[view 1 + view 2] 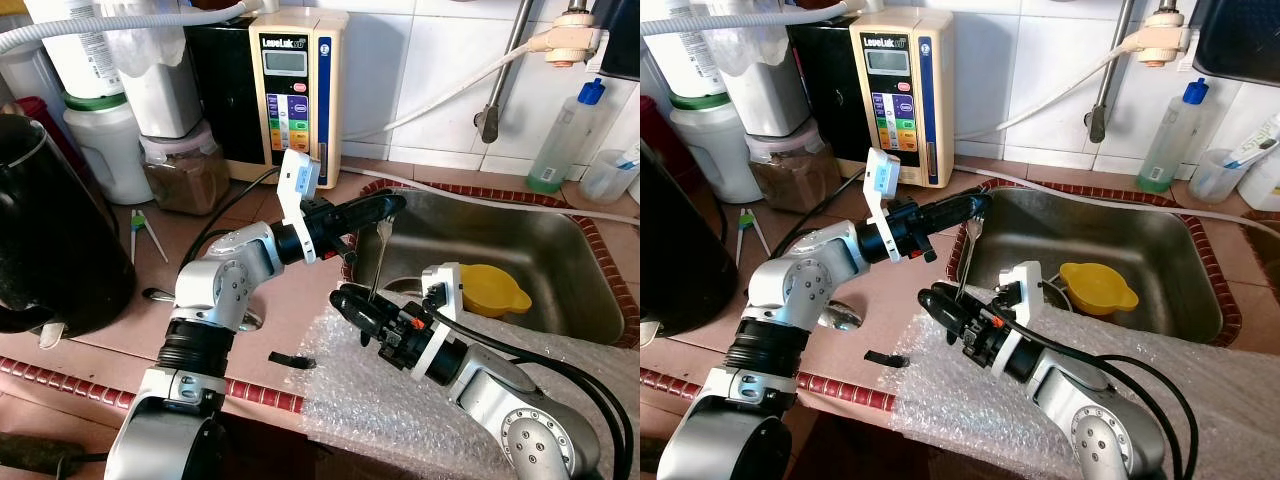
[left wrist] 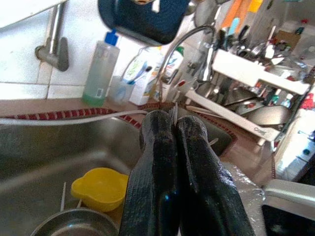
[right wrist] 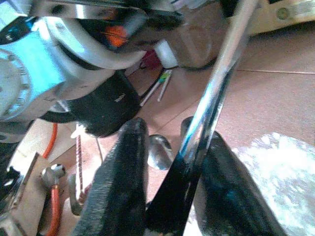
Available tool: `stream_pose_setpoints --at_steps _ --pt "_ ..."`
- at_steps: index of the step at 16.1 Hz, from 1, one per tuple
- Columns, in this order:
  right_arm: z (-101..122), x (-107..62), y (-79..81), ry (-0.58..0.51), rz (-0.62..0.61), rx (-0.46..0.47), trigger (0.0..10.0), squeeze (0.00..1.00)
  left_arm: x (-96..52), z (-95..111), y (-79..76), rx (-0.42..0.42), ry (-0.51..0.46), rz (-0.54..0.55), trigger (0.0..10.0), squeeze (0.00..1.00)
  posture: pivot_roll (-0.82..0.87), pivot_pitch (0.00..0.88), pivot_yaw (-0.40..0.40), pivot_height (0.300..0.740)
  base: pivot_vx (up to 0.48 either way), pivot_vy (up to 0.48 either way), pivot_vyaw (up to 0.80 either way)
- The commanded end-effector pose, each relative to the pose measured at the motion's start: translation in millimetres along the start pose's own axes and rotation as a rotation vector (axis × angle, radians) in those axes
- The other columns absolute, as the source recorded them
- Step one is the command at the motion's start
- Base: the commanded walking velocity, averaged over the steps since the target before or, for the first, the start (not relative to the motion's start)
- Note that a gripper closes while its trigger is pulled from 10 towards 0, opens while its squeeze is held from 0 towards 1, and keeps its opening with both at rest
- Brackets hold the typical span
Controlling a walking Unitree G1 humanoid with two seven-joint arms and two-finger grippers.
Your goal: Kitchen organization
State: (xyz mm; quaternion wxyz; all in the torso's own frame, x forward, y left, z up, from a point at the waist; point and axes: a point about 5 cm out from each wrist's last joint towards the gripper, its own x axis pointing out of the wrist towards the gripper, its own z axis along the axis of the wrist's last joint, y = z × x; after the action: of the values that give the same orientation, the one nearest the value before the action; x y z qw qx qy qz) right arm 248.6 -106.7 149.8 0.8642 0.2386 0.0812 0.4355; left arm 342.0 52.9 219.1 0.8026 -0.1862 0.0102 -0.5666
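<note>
Cutlery, a slender metal utensil [image 1: 380,262], is held upright between the two grippers at the near-left corner of the sink [image 1: 560,300]. Its upper end is pinched by the left gripper [image 1: 392,207], whose fingers [image 2: 162,162] are pressed together on it. Its lower shaft passes between the fingers [image 3: 123,167] of the right gripper [image 1: 352,305], which stand slightly apart around it; whether contact is made cannot be told. The step in hand is judged to be a handover from one gripper to the other. Next, a firm closure by the right gripper is called for before release above. A yellow cup [image 1: 490,290] lies in the sink, beyond the right gripper. Bubble wrap [image 1: 400,400] is spread beneath it.
</note>
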Motion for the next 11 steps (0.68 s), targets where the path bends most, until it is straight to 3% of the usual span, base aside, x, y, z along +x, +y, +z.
stream_pose_setpoints --at_steps 1,11 --pt "2.1 2.3 1.7 -0.003 0.007 -0.012 0.0 0.0 2.1 4.6 -3.3 0.011 -0.005 -0.009 0.0 0.0 0.02 0.013 0.036 0.74 0.0 0.0 0.0" --pt "5.7 2.9 -2.7 -0.044 -0.045 -0.04 0.0 0.0 1.3 2.5 -2.5 0.014 0.01 -0.009 0.0 0.0 0.02 0.008 0.042 0.74 0.0 0.0 0.0"
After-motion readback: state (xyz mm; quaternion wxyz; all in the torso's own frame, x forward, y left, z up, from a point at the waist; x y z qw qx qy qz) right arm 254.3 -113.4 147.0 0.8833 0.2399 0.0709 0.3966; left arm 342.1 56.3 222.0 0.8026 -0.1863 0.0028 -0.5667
